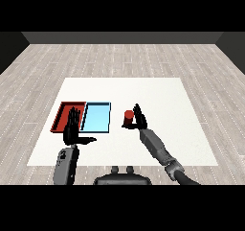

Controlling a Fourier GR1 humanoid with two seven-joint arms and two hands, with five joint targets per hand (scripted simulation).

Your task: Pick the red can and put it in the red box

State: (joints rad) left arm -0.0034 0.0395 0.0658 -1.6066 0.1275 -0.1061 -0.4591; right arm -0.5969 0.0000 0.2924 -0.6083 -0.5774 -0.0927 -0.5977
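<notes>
The red can point(128, 118) stands upright on the white table, right of the two trays. My right hand point(139, 117) is right beside the can on its right side, fingers straight and pointing up, thumb reaching toward the can's base; whether it touches the can I cannot tell. The red tray point(62, 111) lies at the left with nothing visible inside it. My left hand point(72, 127) hovers over the red tray's near right corner, fingers straight, thumb stuck out to the right, holding nothing.
The light blue tray point(97, 117) lies between the red tray and the can, touching the red tray's right side. The white table point(158, 91) stretches behind and to the right of the can.
</notes>
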